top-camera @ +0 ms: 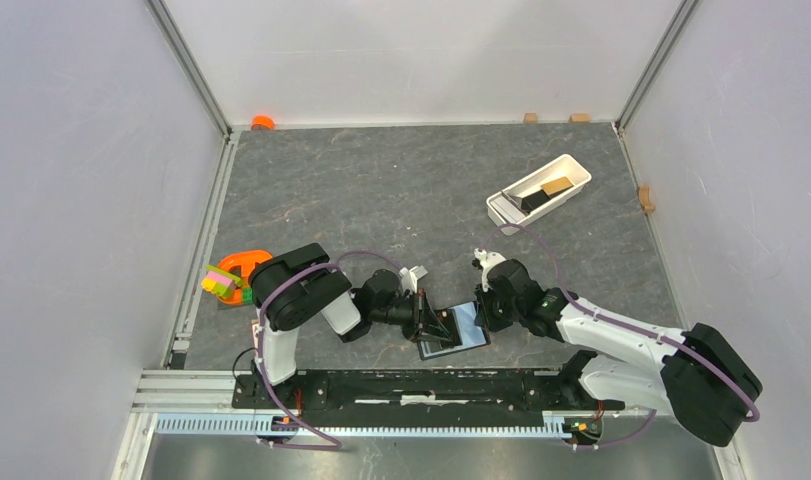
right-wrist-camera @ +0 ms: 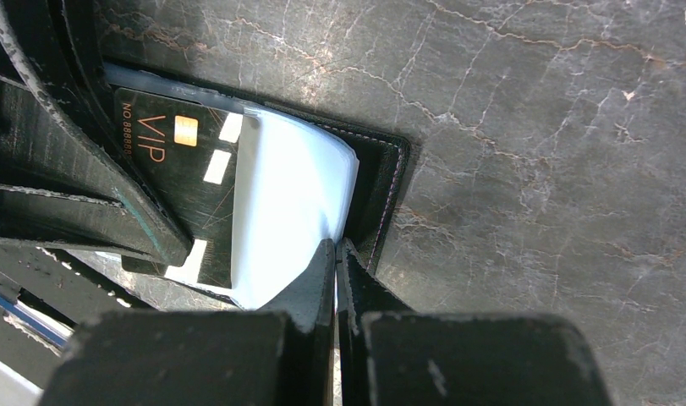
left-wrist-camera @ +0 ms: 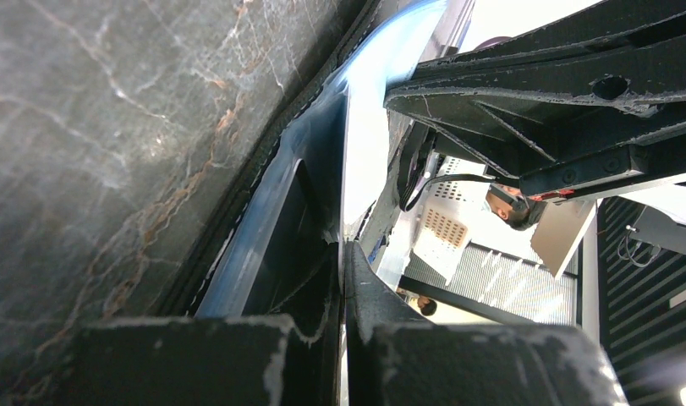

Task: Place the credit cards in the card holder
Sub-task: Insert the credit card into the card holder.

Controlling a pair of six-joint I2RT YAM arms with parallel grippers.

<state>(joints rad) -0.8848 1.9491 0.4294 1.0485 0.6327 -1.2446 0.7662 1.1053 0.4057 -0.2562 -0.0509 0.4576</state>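
Note:
The black card holder (top-camera: 451, 348) (right-wrist-camera: 388, 182) lies open on the table between my two arms. A pale blue plastic sleeve is part of it. A black credit card (right-wrist-camera: 174, 165) marked VIP lies partly under the pale sleeve. My left gripper (top-camera: 438, 327) (left-wrist-camera: 343, 249) is shut on the black card's outer side, which shows as a dark face (left-wrist-camera: 293, 241) running into the jaws. My right gripper (top-camera: 479, 312) (right-wrist-camera: 335, 245) is shut, its tips at the seam between the pale sleeve and the holder's edge. I see nothing between them.
A long white tray (top-camera: 501, 208) at the back right holds a tan card (top-camera: 556, 186) and a black one (top-camera: 532, 201). An orange holder with coloured blocks (top-camera: 229, 280) sits left of the left arm. Small wooden blocks (top-camera: 646, 198) line the right wall.

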